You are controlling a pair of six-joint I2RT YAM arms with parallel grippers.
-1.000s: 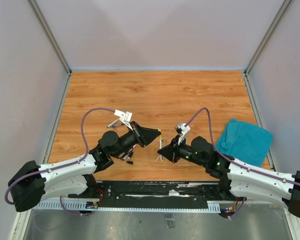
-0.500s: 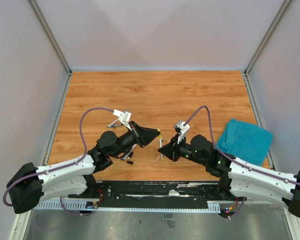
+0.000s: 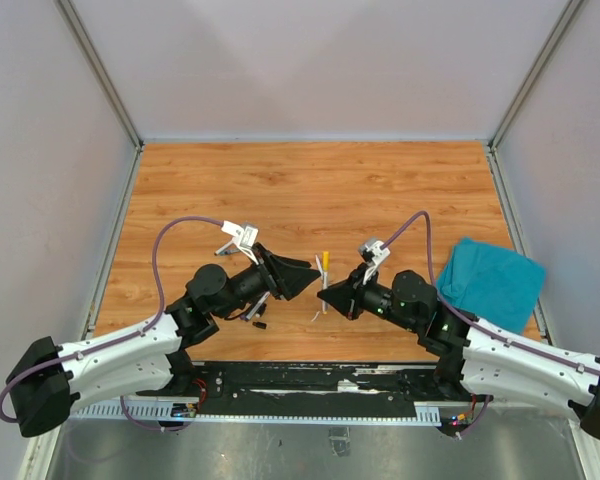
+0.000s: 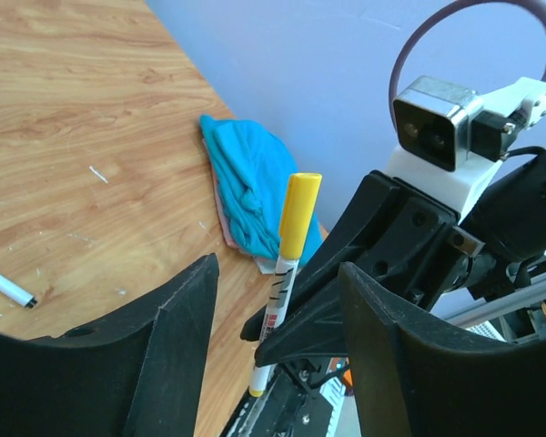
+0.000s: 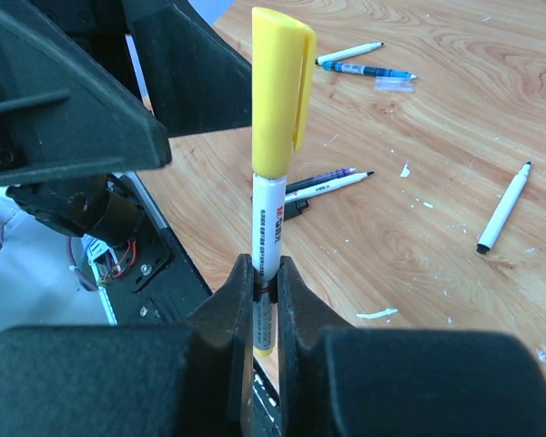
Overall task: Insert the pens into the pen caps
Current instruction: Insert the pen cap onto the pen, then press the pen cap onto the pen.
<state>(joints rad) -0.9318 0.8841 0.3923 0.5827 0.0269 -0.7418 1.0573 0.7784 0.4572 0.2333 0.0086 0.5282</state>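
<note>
Your right gripper [image 5: 264, 273] is clamped on the lower barrel of a thin white pen [image 5: 265, 218], holding it upright above the wooden tabletop [image 5: 419, 137], with a bright yellow plastic cap [image 5: 280, 82] seated on top. Your left gripper [image 4: 278, 291] faces it with jaws spread, touching neither pen nor cap. Other slim pens [image 5: 503, 208] lie loose on the wood beyond.

A white pen [image 4: 7, 287] was cut off by the left wrist view's edge, and the lower barrel of the yellow-capped pen [image 5: 268, 187] was hidden between the fingers of the right pincer [image 5: 266, 278].
</note>
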